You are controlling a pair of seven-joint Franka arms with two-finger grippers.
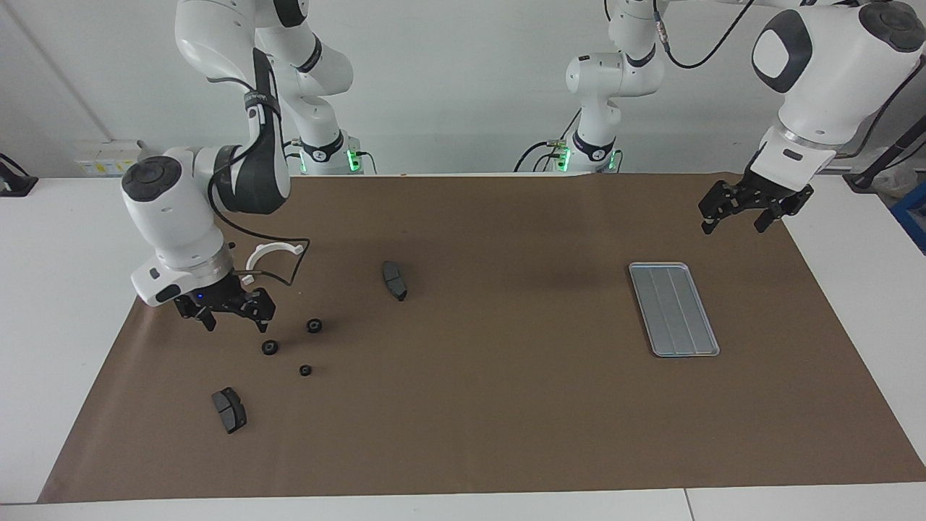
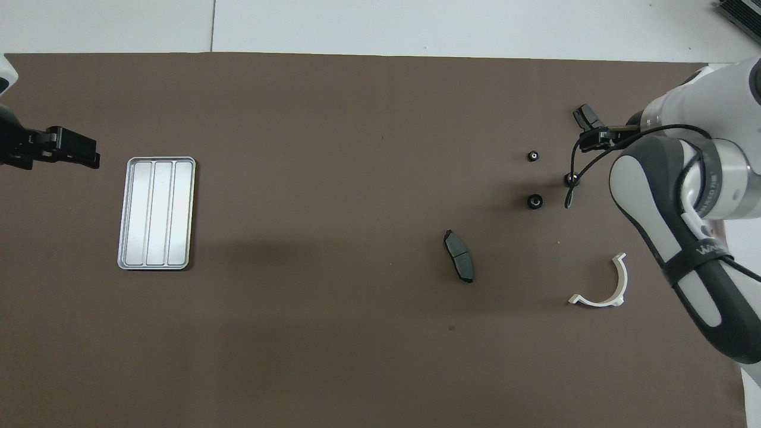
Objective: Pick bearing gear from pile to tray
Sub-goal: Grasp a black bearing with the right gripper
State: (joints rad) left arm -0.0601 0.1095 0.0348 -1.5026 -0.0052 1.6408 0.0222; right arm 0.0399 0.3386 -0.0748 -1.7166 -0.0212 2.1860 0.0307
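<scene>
Right claw (image 1: pixel 230 320) released, jaws apart, hanging well above the pile (image 1: pixel 289 347) at the right arm's end of the table (image 1: pixel 463 434), near one black gear (image 1: pixel 270 348), not touching it. Left claw (image 1: pixel 731 219) released, waiting over the table corner near the tray (image 1: pixel 673 309); tray holds no parts.

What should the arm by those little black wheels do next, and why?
Probably come down onto the nearest gear. The right gripper hangs open well above the mat beside it, holding nothing, and the tray at the left arm's end has no gear in it. The left gripper waits open near the tray.
</scene>
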